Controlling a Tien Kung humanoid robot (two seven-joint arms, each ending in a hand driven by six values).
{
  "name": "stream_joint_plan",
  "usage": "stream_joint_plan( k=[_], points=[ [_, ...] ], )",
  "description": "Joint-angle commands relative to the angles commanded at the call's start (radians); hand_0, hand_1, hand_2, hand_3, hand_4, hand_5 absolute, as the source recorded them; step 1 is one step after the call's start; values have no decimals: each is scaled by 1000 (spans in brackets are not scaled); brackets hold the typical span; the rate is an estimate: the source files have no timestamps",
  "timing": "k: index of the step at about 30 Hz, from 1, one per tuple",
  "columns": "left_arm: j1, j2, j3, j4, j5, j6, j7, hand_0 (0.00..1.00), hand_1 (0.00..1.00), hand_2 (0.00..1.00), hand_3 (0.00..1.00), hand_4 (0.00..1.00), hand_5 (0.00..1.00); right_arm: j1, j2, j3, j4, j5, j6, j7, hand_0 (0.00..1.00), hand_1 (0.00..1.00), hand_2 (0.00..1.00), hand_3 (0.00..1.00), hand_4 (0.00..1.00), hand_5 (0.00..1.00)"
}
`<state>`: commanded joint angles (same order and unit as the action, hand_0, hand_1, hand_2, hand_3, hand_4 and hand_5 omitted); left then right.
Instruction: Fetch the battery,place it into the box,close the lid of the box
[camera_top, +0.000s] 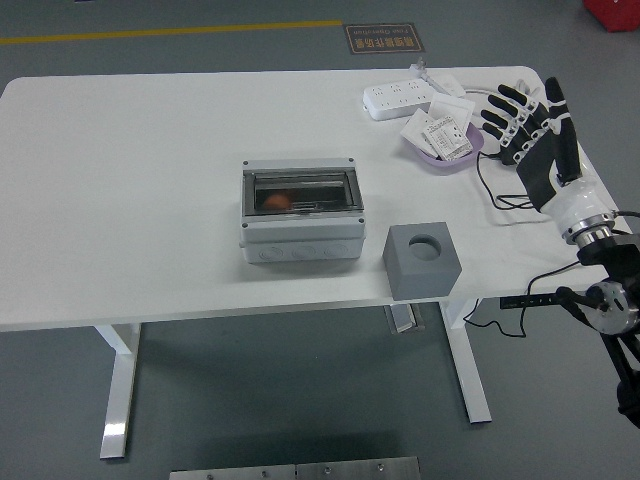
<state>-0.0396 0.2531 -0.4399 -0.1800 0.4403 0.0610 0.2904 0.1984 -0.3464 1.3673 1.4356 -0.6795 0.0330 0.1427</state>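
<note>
One grey box (300, 212) sits mid-table, its clear lid showing something orange (279, 201) inside. Right of it stands a grey block (422, 259). Farther right, a purple bowl (443, 152) holds white packets. Just beside the bowl, the right hand (527, 130) hovers, fingers (498, 108) spread, holding nothing.

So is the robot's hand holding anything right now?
No, the right hand has its fingers spread open and empty, hovering just right of the purple bowl.
</note>
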Motion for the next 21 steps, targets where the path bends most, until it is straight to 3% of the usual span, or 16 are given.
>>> stream_joint_plan(
  k=[2,3,8,9,12,14,15,20,21],
  points=[
    [0,-1,1,0,-2,0,0,573,587,504,555,523,2,1,2,3,-9,59,20,6,752,706,682,723,896,665],
    [0,0,2,0,-3,0,-1,573,587,504,555,523,2,1,2,3,-13,91,30,9,692,640,630,694,869,683],
    [1,-1,7,0,-7,0,-1,573,587,504,555,523,2,1,4,-2,-24,241,68,13,692,640,630,694,869,683],
    [1,-1,8,0,-8,0,-2,573,587,504,555,523,2,1,5,-2,-23,265,72,12,674,488,543,643,868,703],
    [1,-1,11,0,-11,-1,-2,573,587,504,555,523,2,0,7,-2,-18,334,81,11,674,488,543,643,868,703],
    [0,0,11,0,-11,-1,-3,573,587,504,555,523,2,0,7,-1,-12,344,72,15,674,488,543,643,868,703],
    [0,0,11,0,-12,-1,-3,573,587,504,555,523,2,-1,6,1,-11,337,66,17,651,421,496,603,853,663],
    [-1,-1,10,0,-12,-2,-2,573,587,504,555,523,2,-3,7,12,-9,287,41,20,651,421,496,603,853,663],
    [-2,-1,10,0,-12,-3,-2,573,587,504,555,523,2,-3,8,14,-7,275,37,19,633,389,425,586,840,638]
  ],
)
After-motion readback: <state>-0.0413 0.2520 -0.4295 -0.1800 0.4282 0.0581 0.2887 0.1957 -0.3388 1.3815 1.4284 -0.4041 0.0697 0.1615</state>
